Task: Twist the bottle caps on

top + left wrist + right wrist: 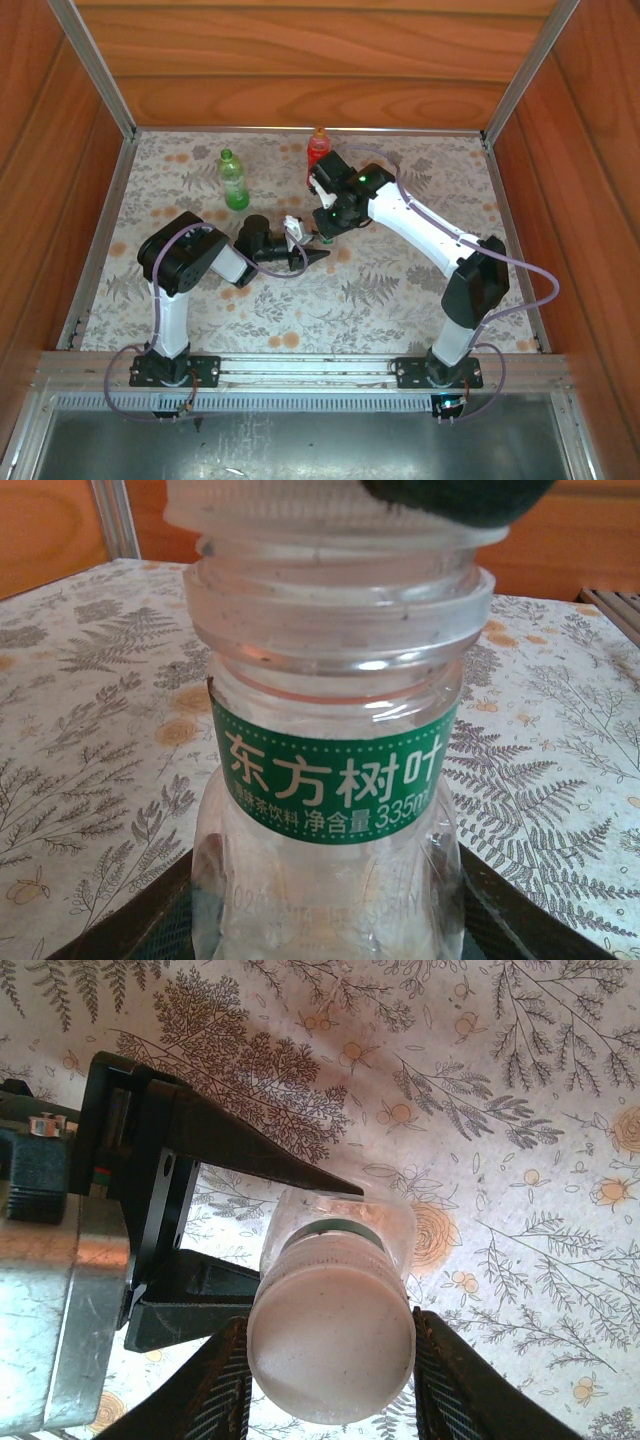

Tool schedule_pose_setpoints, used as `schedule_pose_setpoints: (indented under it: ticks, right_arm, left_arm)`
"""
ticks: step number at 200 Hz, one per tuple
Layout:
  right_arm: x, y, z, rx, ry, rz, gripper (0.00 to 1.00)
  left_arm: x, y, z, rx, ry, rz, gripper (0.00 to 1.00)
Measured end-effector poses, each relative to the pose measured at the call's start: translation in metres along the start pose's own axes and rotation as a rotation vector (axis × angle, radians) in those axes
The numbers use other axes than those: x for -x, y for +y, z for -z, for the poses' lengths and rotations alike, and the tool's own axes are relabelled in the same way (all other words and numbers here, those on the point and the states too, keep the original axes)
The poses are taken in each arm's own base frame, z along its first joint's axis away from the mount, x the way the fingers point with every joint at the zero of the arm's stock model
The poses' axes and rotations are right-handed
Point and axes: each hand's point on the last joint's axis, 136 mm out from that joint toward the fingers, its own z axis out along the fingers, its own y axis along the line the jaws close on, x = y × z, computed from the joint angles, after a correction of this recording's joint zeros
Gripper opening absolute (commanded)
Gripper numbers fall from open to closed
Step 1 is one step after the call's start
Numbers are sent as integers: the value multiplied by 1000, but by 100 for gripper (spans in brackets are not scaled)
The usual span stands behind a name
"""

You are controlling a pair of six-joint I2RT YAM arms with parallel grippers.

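The clear bottle (330, 780) with a green label stands upright on the cloth, and my left gripper (325, 920) is shut on its lower body. A white cap (330, 1345) sits on the bottle's neck. My right gripper (330, 1380) reaches down from above, shut on that white cap, one finger on each side. In the top view both grippers meet mid-table, left gripper (303, 258) below right gripper (325, 233). The green bottle (233, 180) carries a green cap (227, 154). The red bottle (318, 152) carries an orange cap (320, 131).
The floral cloth (400, 300) covers the table inside wooden walls (300, 60). The green and red bottles stand upright near the back edge, behind the arms. The red bottle is close behind my right wrist.
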Motion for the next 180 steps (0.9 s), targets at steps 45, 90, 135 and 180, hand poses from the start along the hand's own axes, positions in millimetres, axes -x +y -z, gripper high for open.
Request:
schedule_pose_setpoints:
  ticks: [45,90,135,180]
  right_arm:
    - [0,0,0,3,2,-4,50]
    - [-3,2,-1,21,9,4,72]
    - [-11,-2,13,25,-41,9,65]
    - [3,-11,31,44,-135,-26,45]
  left_arm:
    - [0,0,0,-1,0,2,50]
    - [0,-1,0,-4,0,3,50]
    - [0,-1,0,-4,0,3,50]
    - [0,-1,0,-4,0,4,50]
